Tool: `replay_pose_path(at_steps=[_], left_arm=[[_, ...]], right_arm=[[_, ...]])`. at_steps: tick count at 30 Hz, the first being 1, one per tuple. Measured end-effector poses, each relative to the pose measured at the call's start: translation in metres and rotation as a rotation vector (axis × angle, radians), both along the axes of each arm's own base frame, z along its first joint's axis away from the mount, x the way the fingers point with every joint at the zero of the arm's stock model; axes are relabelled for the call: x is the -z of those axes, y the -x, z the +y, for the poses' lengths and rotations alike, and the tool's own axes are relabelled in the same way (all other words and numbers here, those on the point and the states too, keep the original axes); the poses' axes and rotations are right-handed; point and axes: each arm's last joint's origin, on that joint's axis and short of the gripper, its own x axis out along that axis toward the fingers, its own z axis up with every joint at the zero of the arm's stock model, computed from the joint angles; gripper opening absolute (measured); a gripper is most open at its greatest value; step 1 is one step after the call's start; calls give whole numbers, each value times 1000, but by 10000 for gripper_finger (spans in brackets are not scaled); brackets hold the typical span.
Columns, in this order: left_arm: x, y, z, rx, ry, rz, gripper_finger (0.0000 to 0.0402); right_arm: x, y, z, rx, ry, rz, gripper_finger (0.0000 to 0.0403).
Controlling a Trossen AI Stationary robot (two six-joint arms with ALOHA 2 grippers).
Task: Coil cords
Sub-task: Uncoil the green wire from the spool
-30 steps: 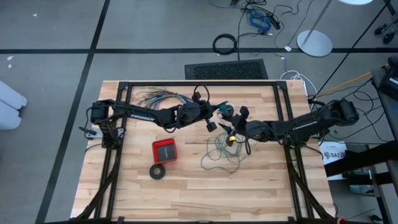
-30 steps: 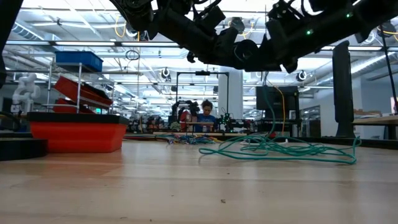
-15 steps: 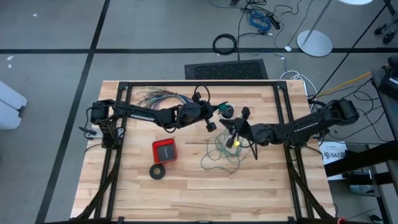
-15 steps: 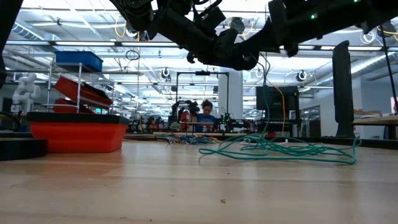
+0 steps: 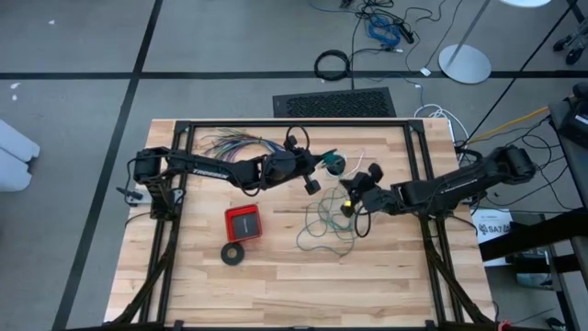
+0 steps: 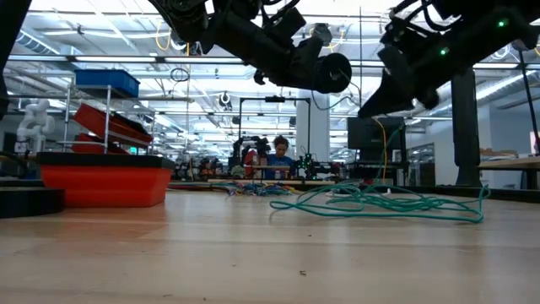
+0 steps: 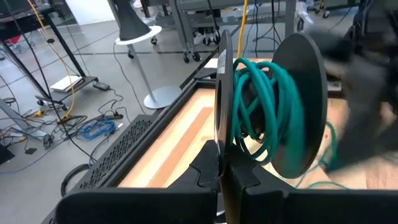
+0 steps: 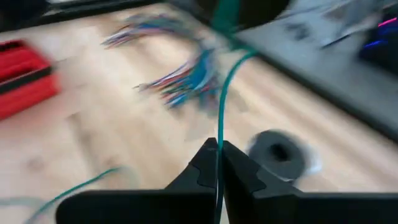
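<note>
Teal-green wire [image 7: 264, 106] is partly wound: several turns already sit on a black spool [image 7: 298, 112] that the left gripper [image 7: 225, 168] pinches by one flange, its fingers shut on the disc's edge, held above the table's middle toward the far side. From those turns a single strand runs to the right gripper [image 8: 217, 163], whose fingers are closed on the wire itself, the strand passing straight up between them in the right wrist view. In the high view that gripper [image 5: 354, 199] sits just right of the spool [image 5: 334, 165].

Most of the wire is not yet coiled, by my reading: a loose tangle [image 5: 326, 225] lies on the wooden table [image 5: 276, 285] below both grippers, and the low view shows it sprawled flat across the boards [image 6: 380, 203]. A thin white cord [image 5: 356, 158] shows near the spool, seemingly untouched.

Farther out, the fanned bundle of coloured wires [image 5: 234, 143] lies at the far left, with a red box [image 5: 243, 222] and a black tape ring [image 5: 233, 254] nearer the front.
</note>
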Motion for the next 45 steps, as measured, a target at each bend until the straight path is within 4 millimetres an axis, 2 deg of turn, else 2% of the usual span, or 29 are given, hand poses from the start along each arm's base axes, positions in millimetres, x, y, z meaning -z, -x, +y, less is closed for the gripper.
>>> replay_pose_path(at_steps=[4,9,13,19,23,34,40,45], left_arm=[[-2,0,0,-1,-3,-19,0],[1,1,0,-13,-2,16,0],[4,2,1,-25,-1,49,0],[4,1,-1,-21,-1,48,0],[4,1,-3,-16,-2,48,0],[4,1,-3,-16,-2,44,0],[4,1,-3,-16,-3,41,0],[3,1,-3,-16,-3,40,0]], right_arm=[[-7,-15,13,-273,-35,-102,0],[-27,-15,33,-394,109,-226,0],[-42,-2,49,-343,240,-262,0],[-55,21,54,-83,359,-221,0],[-48,35,46,3,305,-169,0],[-12,74,25,158,18,0,0],[-9,71,30,66,-88,55,6],[-6,67,34,11,-166,87,45]])
